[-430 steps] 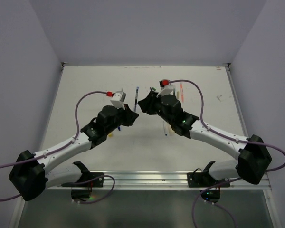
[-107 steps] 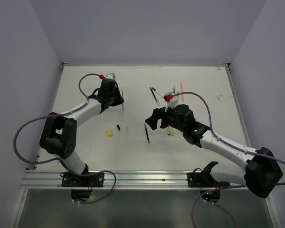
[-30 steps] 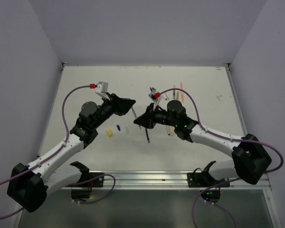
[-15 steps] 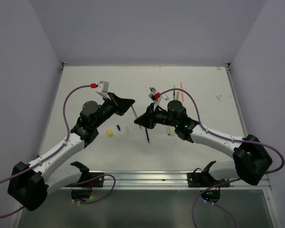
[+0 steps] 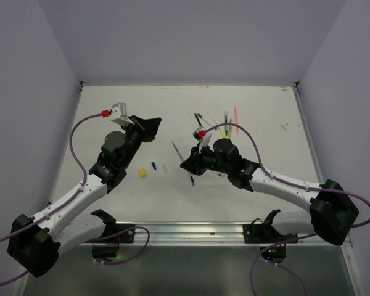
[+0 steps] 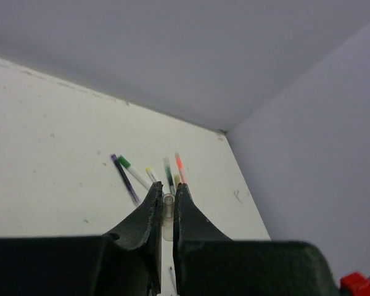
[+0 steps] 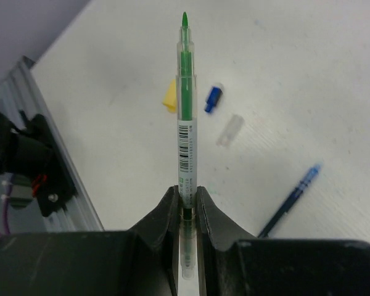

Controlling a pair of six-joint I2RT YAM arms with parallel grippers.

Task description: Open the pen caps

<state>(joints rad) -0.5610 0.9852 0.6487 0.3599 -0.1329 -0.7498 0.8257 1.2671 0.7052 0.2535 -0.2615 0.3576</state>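
The green pen (image 7: 185, 123) is being clamped by its rear end in the right jaws, bare tip pointing away, while a clear cap (image 6: 168, 213) is being pinched in the left jaws, apparently to hold the two apart. A yellow cap (image 7: 169, 98), blue cap (image 7: 213, 97), pale cap (image 7: 230, 129) and blue pen (image 7: 290, 200) are lying on the surface (image 7: 296, 74) beyond the right jaws, and none is judged to be obstructing a set-down.

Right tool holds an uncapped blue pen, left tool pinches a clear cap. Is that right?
Not quite. The pen in the right tool is green, not blue; the right wrist view shows it. It is uncapped, and the left tool does pinch a clear cap.
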